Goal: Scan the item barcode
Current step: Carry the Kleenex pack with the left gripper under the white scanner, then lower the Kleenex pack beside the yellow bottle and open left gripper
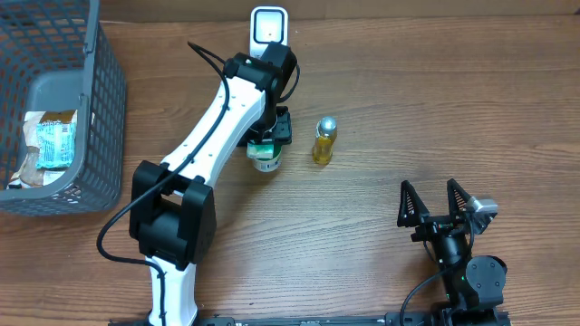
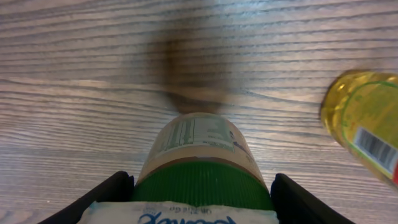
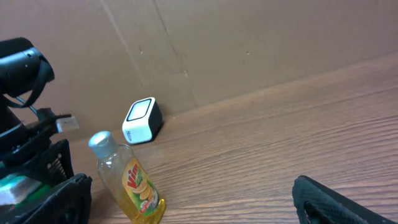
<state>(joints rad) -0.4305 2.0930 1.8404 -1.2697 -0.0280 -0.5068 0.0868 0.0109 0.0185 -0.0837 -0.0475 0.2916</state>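
Working from largest to smallest, with every place given from the scanner [image 1: 269, 25].

Basket [image 1: 104, 109]: well to the left of the scanner, with packets [image 1: 50, 145] inside. Not involved.

Left arm [image 1: 213, 127]: stretched across the table [image 1: 408, 81], ending near the scanner on the robot's side.

Right gripper [image 1: 435, 201]: far from the scanner, close to the robot's edge. Jaws spread fully, holding nothing.

Left gripper [image 2: 202, 193]: positioned over the jar [image 2: 199, 146], with the fingers [image 2: 102, 198] at a medium spread, to either side of the green lid [image 2: 202, 177]. Jar not gripped.

Jar: near the scanner on the robot's side, under the gripper. Printed panel visible, no barcode found on that face. Clearance from the table: cannot tell.

Bottle [image 1: 324, 140]: yellow, on the robot's side of the scanner and slightly right, apart from the jar. Untouched.

Step in hand, as judged: grasp and presentation to the scanner not yet done.

Next move, as judged:
- Grip, lift and carry the jar toward the scanner window.
- Rotate until the barcode faces the window.
- Keep clear of the bottle.
- Hold firmly, because the round lid could slip.
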